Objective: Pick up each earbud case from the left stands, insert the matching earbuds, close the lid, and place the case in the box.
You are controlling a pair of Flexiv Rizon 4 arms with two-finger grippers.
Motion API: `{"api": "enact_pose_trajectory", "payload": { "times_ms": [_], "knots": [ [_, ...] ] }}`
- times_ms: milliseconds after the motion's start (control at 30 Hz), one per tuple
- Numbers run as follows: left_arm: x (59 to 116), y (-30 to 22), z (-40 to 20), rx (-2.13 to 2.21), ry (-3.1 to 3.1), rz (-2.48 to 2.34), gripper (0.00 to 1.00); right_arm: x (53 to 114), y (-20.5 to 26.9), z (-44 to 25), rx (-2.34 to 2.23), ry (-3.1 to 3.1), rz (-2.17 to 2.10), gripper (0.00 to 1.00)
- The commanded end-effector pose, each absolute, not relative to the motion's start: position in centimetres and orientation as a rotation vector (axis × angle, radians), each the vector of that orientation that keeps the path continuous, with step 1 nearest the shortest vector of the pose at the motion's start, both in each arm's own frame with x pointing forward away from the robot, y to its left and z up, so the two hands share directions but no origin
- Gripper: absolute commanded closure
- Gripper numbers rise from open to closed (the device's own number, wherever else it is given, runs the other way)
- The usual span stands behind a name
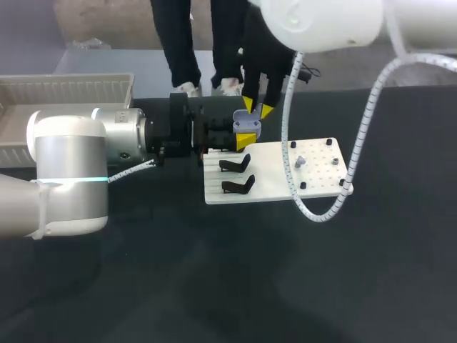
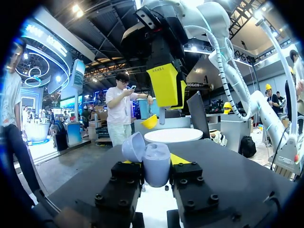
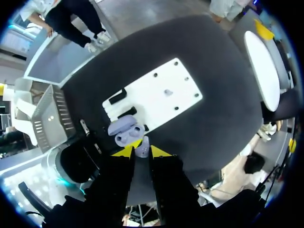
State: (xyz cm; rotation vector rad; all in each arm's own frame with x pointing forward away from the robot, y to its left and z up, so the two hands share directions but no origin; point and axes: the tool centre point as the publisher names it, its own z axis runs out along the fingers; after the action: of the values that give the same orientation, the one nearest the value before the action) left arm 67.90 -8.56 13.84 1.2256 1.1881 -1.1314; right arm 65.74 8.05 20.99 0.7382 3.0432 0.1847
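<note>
Your left gripper comes in from 9 o'clock. Its two fingers squeeze the purple earbud case from both sides, so it has a firm hold on it. The case sits at the 11 o'clock corner of the white board. In the left wrist view you can see that the lid is flipped open, leaning off to one side of the case.

Your right gripper comes in from 1 o'clock and points straight down, right over the open case. Its yellow tips are close together and pinch a small pale earbud. In the left wrist view the earbud hangs just above the case with a little gap, so the two are not touching.

Two black stands lie on the 9 o'clock side of the white board. One stand is nearer the case, and the other stand is just beside it toward 6 o'clock. A small grey piece sits on the board at 3 o'clock from the stands, well apart from them.

The box is the pale tray at 10 o'clock on the table, behind your left arm and well apart from the case.
</note>
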Motion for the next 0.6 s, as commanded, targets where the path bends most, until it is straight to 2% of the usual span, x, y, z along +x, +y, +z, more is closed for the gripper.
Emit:
{"api": "enact_pose_trajectory", "payload": {
  "times_ms": [33,600],
  "knots": [
    [67.8,-8.6,13.7,1.219,1.184,-1.126,1.00,66.2,8.8,21.0,0.729,3.062,0.133,1.00],
    [67.8,-8.6,13.7,1.219,1.184,-1.126,1.00,66.3,9.3,19.4,0.717,3.083,0.141,1.00]
  ]
}}
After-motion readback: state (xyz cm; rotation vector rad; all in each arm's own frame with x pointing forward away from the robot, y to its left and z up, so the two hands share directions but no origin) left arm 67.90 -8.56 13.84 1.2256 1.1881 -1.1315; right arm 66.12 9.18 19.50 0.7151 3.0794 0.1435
